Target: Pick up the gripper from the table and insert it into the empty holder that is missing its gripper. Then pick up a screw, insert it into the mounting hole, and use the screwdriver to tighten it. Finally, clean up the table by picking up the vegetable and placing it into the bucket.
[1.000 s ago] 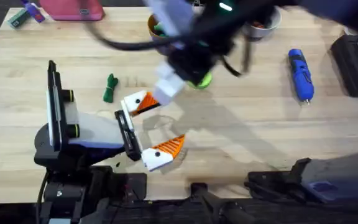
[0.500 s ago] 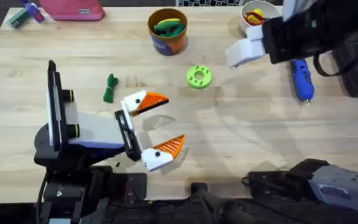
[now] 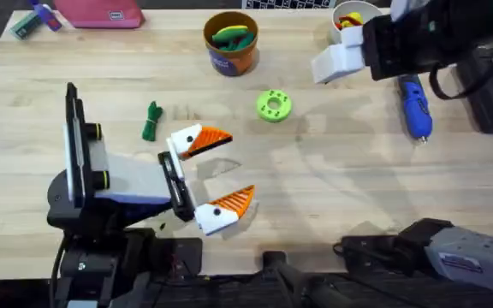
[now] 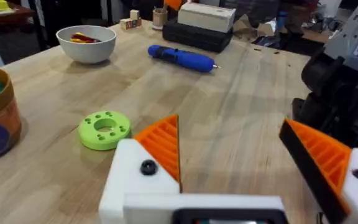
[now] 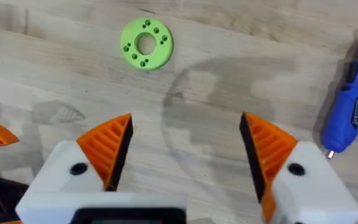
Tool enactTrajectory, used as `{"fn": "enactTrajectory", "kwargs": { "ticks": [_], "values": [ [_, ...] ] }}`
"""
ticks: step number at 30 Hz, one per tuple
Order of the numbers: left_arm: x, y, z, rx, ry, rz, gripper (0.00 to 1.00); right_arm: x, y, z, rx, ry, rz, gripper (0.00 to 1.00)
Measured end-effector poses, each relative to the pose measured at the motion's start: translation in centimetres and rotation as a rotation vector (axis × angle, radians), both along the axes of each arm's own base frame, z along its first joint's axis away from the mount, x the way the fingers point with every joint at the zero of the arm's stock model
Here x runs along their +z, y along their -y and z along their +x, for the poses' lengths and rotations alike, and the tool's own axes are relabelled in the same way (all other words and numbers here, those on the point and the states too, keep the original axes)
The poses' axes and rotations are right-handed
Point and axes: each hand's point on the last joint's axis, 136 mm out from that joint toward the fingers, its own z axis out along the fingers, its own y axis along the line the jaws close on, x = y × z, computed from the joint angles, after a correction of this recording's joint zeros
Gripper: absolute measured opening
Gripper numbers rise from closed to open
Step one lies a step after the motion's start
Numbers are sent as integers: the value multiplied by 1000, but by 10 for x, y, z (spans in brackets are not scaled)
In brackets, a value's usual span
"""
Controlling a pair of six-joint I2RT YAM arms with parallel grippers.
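The lime green holder lies flat mid-table, its centre opening empty. The blue screwdriver lies at the right. Left of the middle lies the dark green vegetable. The orange-brown bucket stands at the back with a green-and-yellow toy inside. My left gripper rests open and empty near the front. My right gripper hangs high at the back right, open and empty. The loose gripper piece and the screw are out of view.
A white bowl of red and yellow bits stands at the back right. A pink case lies at the back left, and a black box lies at the right edge. Bare wood lies between the holder and the screwdriver.
The right arm swung from above the holder to the back right, beside the bowl, and has since held nearly still. The left arm has not moved.
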Motion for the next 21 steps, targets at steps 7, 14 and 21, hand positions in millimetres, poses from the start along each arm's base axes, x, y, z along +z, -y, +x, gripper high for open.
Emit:
{"fn": "enactTrajectory", "kwargs": {
  "ticks": [7,14,21],
  "values": [
    [0,0,0,0,0,0,986,0,0,0,0,0,0,994],
    [0,0,1,3,3,2,52,-1,1,-2,-7,-11,-3,994],
    [0,0,1,4,4,2,7,-6,31,12,-147,-18,-12,994]
  ]
}}
